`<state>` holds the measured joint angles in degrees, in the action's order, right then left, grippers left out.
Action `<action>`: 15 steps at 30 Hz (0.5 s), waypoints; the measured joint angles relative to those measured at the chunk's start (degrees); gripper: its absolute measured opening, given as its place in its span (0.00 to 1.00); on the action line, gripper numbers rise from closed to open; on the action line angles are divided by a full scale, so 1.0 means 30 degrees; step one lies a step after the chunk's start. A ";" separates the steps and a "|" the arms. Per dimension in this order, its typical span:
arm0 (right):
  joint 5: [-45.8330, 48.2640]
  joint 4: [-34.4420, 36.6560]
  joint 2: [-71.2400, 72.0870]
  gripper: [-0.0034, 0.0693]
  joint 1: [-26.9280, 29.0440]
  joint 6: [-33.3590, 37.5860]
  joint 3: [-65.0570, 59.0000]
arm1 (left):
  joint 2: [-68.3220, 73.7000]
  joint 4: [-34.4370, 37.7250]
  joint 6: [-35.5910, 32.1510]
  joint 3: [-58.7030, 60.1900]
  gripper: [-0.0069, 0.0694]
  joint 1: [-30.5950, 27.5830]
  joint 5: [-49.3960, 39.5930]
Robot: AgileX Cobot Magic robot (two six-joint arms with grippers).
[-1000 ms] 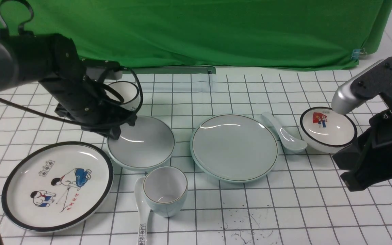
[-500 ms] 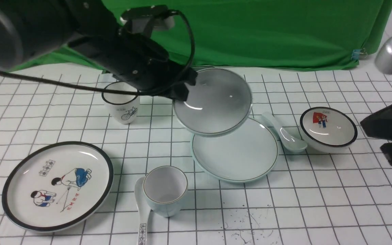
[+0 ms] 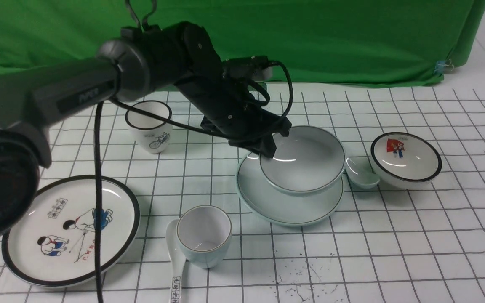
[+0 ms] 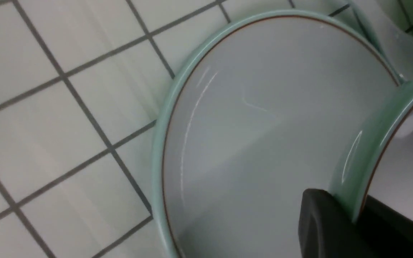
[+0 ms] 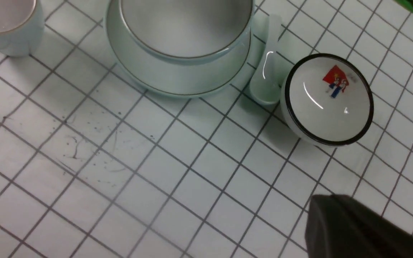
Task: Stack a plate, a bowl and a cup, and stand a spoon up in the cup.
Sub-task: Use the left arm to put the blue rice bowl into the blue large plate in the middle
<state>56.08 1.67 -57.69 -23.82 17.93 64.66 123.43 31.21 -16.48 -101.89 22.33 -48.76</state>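
My left gripper [image 3: 267, 149] [image 4: 353, 215] is shut on the far-left rim of the pale blue-green bowl [image 3: 305, 162] [image 4: 366, 150]. It holds the bowl low over the plain plate [image 3: 293, 206] [image 4: 264, 125], toward the plate's far side; I cannot tell whether the two touch. The handleless cup [image 3: 203, 235] [image 5: 5, 28] stands upright near the front. The plain spoon [image 3: 362, 176] [image 5: 267, 71] lies to the right of the plate, its handle partly hidden behind the bowl. My right gripper [image 5: 330, 199] is shut and empty, high above the grid cloth in front of the picture bowl.
A black-rimmed plate with cartoon children [image 3: 72, 229] lies front left. A bicycle cup [image 3: 150, 126] stands at the back left, and a black-rimmed picture bowl [image 3: 406, 160] sits at the right. A printed spoon [image 3: 175, 261] lies against the cup. A green cloth hangs behind.
The left arm lifted the bowl from the left of the table, carried it right, and lowered it over the plate. The right arm drew back to the right edge.
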 joint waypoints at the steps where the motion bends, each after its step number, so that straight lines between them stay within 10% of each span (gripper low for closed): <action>1: -0.0064 -0.0086 0.0000 0.06 0.0000 -0.0013 0.0000 | 0.0178 -0.0053 0.0018 -0.0006 0.08 0.0000 0.0042; 15: -0.0237 -0.0246 0.0000 0.06 0.0000 -0.0013 0.0000 | 0.1007 -0.0259 0.0389 -0.0106 0.22 0.0000 0.0799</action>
<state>55.37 0.93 -57.69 -23.82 17.89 64.66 126.45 30.43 -15.31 -102.20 22.33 -46.36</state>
